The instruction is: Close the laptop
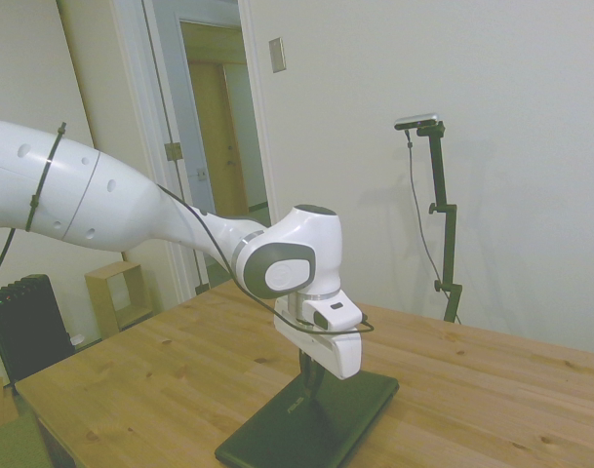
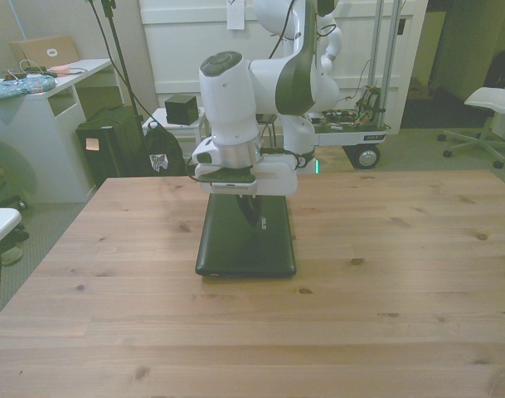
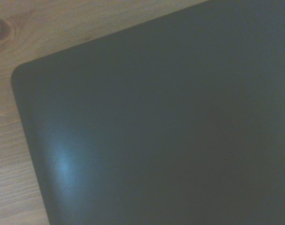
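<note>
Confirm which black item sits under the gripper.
The laptop, lid down flat on the table; the gripper is right above its lid. The black cube and black bag are beyond the table.

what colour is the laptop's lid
Matte black, plain. The laptop lies shut on the table; its lid shows best in the front view.

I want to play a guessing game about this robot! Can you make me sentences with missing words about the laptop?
1. The laptop lies flat with its lid ____.
2. The laptop rests on a table made of ____.
3. The tool is right ____ the laptop's lid.
4. The robot arm is coloured ____.

Missing words: closed; wood; above; white
</note>
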Robot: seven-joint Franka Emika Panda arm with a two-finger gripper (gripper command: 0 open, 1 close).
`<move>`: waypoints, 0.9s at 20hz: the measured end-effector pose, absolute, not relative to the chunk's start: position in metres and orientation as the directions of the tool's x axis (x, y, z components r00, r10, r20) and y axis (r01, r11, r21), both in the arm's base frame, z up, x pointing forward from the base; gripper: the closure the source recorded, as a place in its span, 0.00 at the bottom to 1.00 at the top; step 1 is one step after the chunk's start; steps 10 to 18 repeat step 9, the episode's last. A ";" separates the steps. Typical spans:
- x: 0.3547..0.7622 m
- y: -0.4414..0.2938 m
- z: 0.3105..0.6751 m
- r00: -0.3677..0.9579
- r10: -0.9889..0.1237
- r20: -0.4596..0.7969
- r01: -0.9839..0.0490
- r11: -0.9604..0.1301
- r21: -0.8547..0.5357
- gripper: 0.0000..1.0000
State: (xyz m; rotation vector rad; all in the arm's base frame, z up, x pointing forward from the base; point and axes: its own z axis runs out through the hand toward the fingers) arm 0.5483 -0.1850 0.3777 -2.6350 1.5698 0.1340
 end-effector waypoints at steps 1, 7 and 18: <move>0.550 -0.184 0.380 0.477 -0.872 -0.108 -0.878 -0.477 -0.021 1.00; 0.556 -0.146 0.452 0.516 -0.855 -0.049 -0.855 -0.510 -0.098 1.00; 0.546 -0.122 0.493 0.536 -0.844 -0.036 -0.840 -0.528 -0.128 1.00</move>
